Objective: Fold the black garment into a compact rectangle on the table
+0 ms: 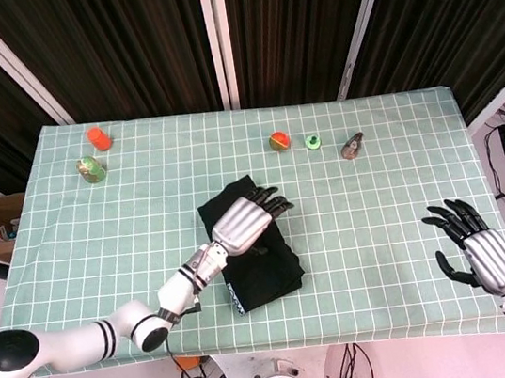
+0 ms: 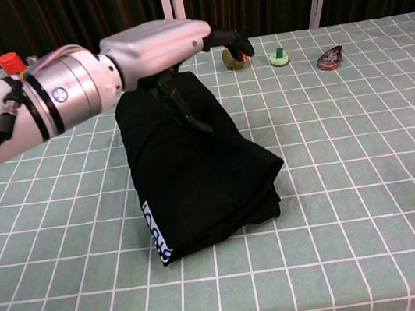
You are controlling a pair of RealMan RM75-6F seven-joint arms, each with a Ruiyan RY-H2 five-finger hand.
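The black garment point(image 1: 257, 257) lies folded into a thick, roughly rectangular bundle near the middle of the green checked tablecloth point(image 1: 386, 188), towards its near edge, with a white-lettered label showing along the bundle's near left edge. The left hand point(image 1: 243, 221) is over the garment's far part with its dark fingers point(image 1: 272, 203) stretched out past the far right edge of the cloth, gripping nothing that shows, though whether the palm touches the fabric cannot be told. The right hand point(image 1: 478, 248) hangs well apart from the garment, off to its right near the tablecloth's near right corner, empty with its fingers spread.
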